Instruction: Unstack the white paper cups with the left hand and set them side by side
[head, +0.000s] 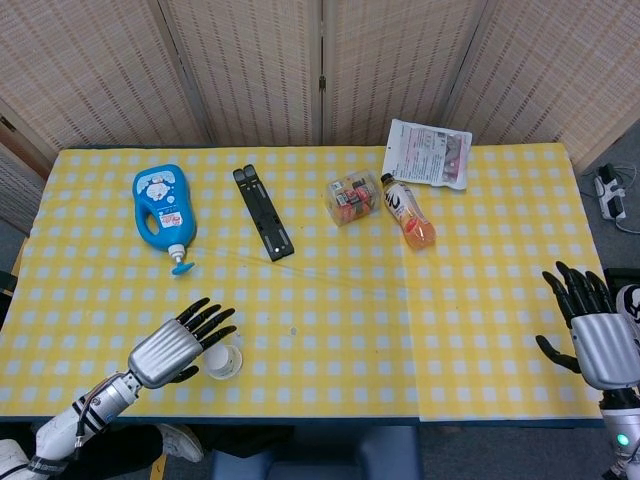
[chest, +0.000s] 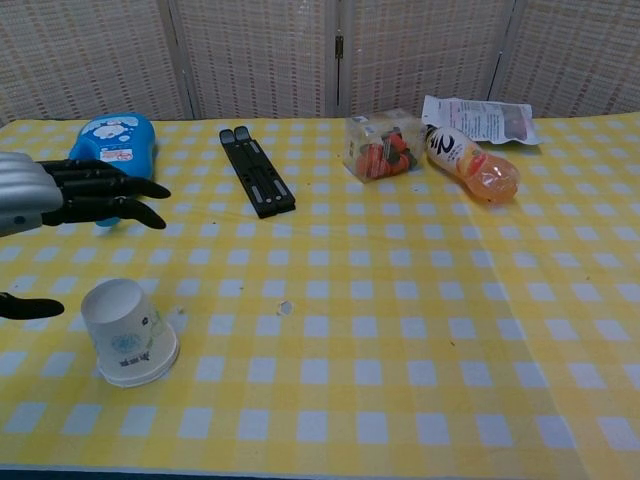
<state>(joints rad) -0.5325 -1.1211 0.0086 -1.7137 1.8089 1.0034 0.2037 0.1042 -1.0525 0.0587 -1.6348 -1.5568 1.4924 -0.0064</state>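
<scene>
The white paper cups (head: 224, 361) (chest: 126, 333) stand stacked upside down near the front left of the yellow checked table. My left hand (head: 180, 342) (chest: 60, 196) hovers just left of and above the stack, fingers spread and straight, holding nothing. Its thumb (chest: 25, 307) shows low beside the cup. My right hand (head: 598, 330) hangs open off the table's right front corner, seen only in the head view.
A blue soap bottle (head: 164, 213) lies at the back left, a black folded stand (head: 263, 213) beside it. A snack box (head: 351, 196), an orange drink bottle (head: 407, 212) and a white packet (head: 428, 153) lie at the back right.
</scene>
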